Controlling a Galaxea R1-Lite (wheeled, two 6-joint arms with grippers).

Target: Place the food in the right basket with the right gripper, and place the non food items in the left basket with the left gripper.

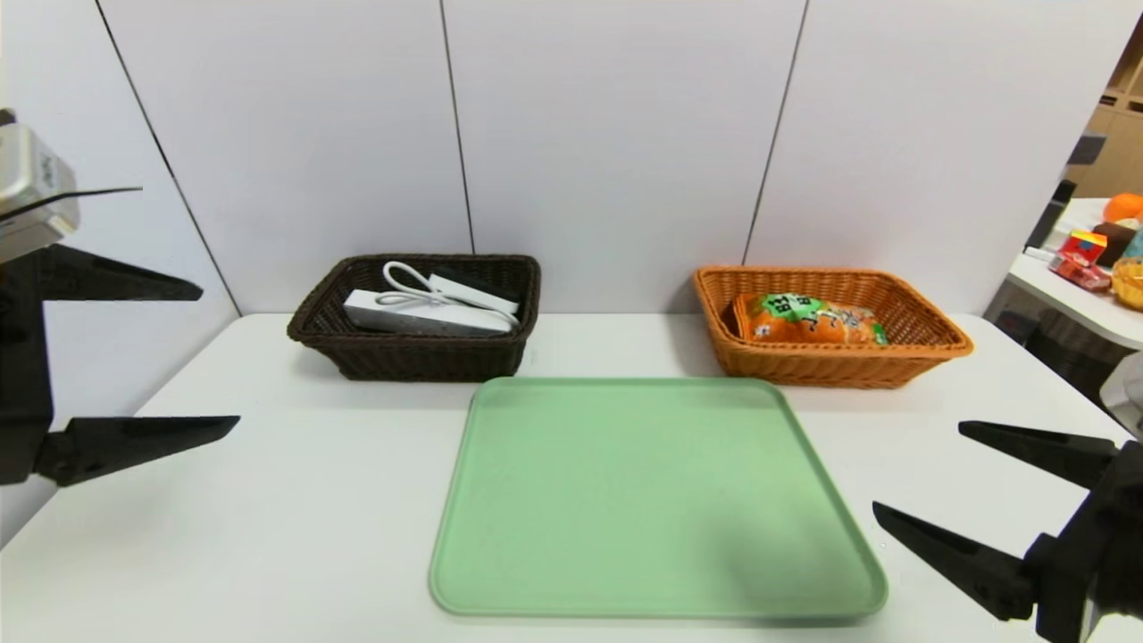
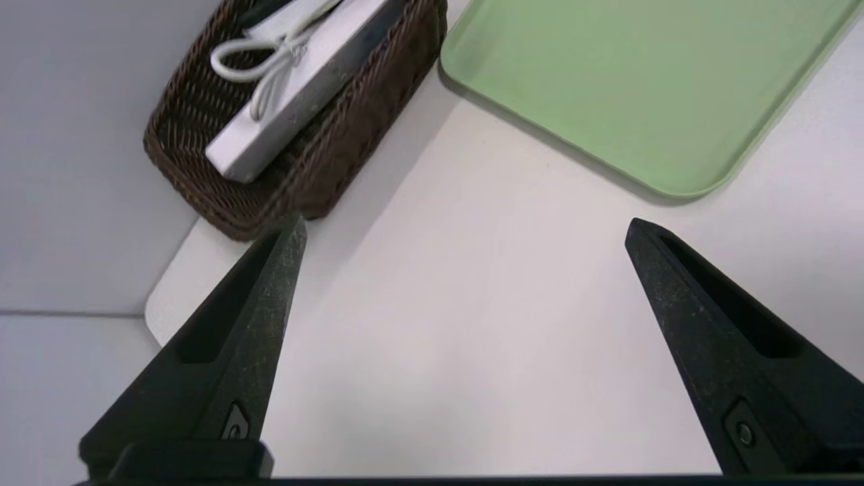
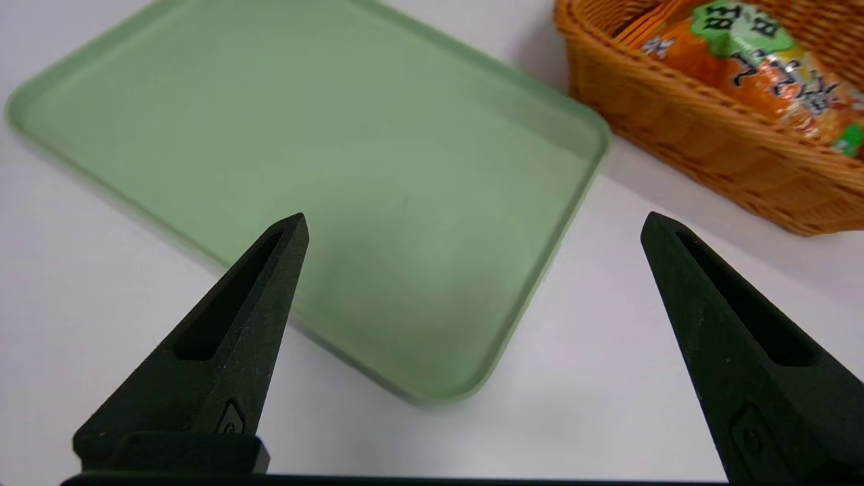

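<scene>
You have a white table (image 1: 268, 500) filling the lower half of the head view, backed by a pale panelled wall (image 1: 607, 134). At the lower centre of that view lies a green tray (image 1: 652, 500), flat on the table with its bed bare. Behind it, left of centre, stands the left basket (image 1: 415, 353), dark brown and deep-sided; right of centre stands the right basket (image 1: 830, 362), orange-tan and shallow. The two baskets are well apart, each near a far corner of the tray without touching it. In the left basket you can see the white power strip (image 1: 420, 314) lying lengthwise with its white cord (image 1: 406, 281) looped on top of it; any smaller non-food items in there cannot be made out. In the right basket the food (image 1: 817, 321), an orange snack bag with a green label, lies along the bottom. At the left edge of the head view the left gripper (image 1: 219, 353) hangs above the table with its two black fingers spread wide and nothing between them. At the lower right corner the right gripper (image 1: 915, 469) points toward the tray, its fingers likewise wide apart and holding nothing.
</scene>
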